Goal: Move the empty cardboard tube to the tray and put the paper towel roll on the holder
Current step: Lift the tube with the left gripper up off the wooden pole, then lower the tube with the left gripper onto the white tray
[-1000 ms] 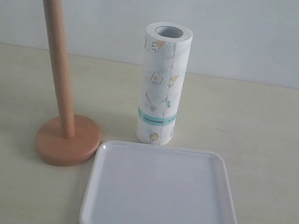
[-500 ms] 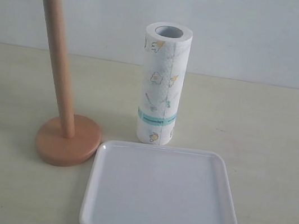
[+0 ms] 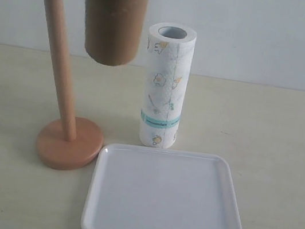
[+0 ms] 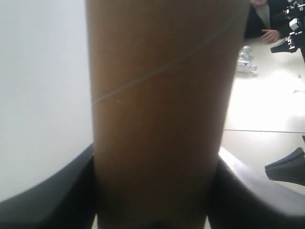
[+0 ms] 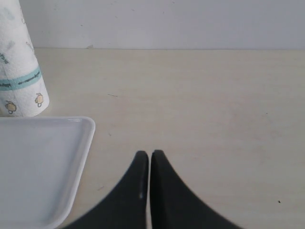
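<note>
We read only print on the paper towel roll: small yellow cartoon figures and a teal band. It stands upright just beyond the tray's far edge. Our left gripper clamps the empty cardboard tube, which hangs upright (clear of the table) between the holder's rod and the roll. Our right gripper, jaws pressed together on nothing, sits over bare table right of the tray.
</note>
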